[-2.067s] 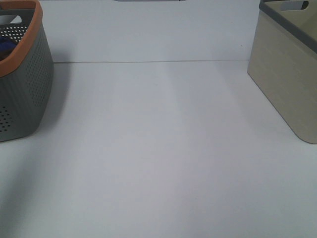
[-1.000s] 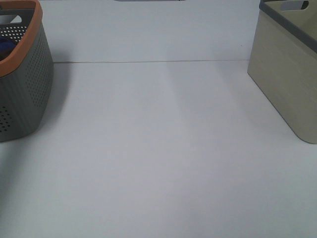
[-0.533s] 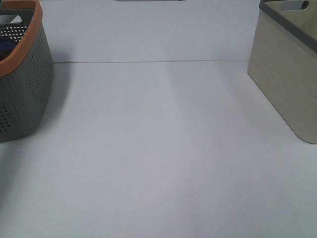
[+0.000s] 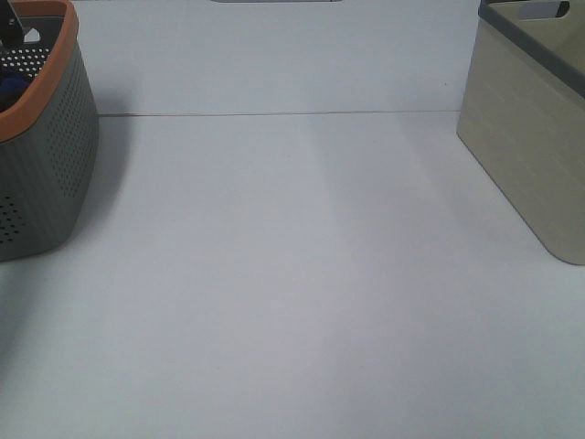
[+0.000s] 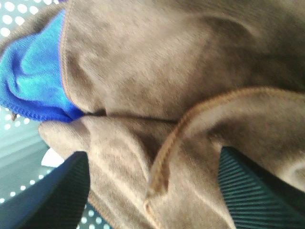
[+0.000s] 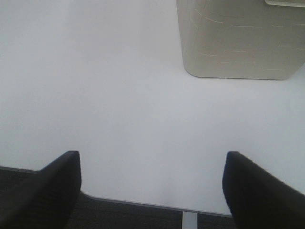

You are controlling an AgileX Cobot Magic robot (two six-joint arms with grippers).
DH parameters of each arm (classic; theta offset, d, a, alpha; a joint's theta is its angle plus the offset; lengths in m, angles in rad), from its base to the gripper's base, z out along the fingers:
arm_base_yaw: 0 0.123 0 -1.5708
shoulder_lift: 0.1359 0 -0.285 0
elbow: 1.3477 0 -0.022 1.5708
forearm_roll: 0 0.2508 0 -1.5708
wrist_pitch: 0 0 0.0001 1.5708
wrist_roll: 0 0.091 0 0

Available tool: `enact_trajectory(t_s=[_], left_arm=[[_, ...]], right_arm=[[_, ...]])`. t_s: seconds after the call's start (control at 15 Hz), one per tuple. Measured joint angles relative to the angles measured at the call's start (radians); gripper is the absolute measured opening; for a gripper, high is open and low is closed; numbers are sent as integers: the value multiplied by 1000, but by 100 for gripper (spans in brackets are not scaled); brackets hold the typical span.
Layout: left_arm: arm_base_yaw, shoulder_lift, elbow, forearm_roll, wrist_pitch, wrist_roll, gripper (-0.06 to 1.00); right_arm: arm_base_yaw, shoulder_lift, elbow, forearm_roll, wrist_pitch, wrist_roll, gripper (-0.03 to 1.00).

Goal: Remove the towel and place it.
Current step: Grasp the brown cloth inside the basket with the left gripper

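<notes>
1. The greyish-brown soft towel [image 5: 157, 71] lies bunched inside the grey perforated plastic basket with an orange rim [image 4: 55, 155], at the left edge of the white bench [image 4: 292, 274].
2. It partly covers a bright blue cloth [image 5: 33, 81].
3. The left end effector [image 5: 150, 162] is spread wide astride a hemmed towel fold; whether it presses the fold is unclear.
4. The right end effector [image 6: 151, 160] hangs spread and empty over the bench, near the beige plastic bin with a grey rim [image 4: 526, 155].
</notes>
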Motion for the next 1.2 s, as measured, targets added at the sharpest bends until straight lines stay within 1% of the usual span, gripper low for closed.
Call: enact_trajectory(t_s=[0.07, 0.2, 0.53, 0.6, 0.87, 1.0, 1.07, 1.13, 1.2], left_arm=[[0, 13, 0, -1, -4, 0, 69], [0, 29, 0, -1, -8, 0, 64], [0, 36, 0, -12, -10, 0, 41], [0, 36, 0, -23, -10, -1, 39], [0, 36, 0, -124, -10, -4, 38], [0, 36, 0, -124, -10, -4, 38], [0, 36, 0, -124, -10, -4, 34], [0, 36, 0, -117, -8, -4, 24], [0, 36, 0, -115, 5, -4, 5]], right_arm=[[0, 0, 0, 0, 0, 0, 71], [0, 0, 0, 0, 0, 0, 71], [0, 0, 0, 0, 0, 0, 71], [0, 0, 0, 0, 0, 0, 71], [0, 0, 0, 0, 0, 0, 71], [0, 0, 0, 0, 0, 0, 71], [0, 0, 0, 0, 0, 0, 71], [0, 0, 0, 0, 0, 0, 71], [0, 0, 0, 0, 0, 0, 71]])
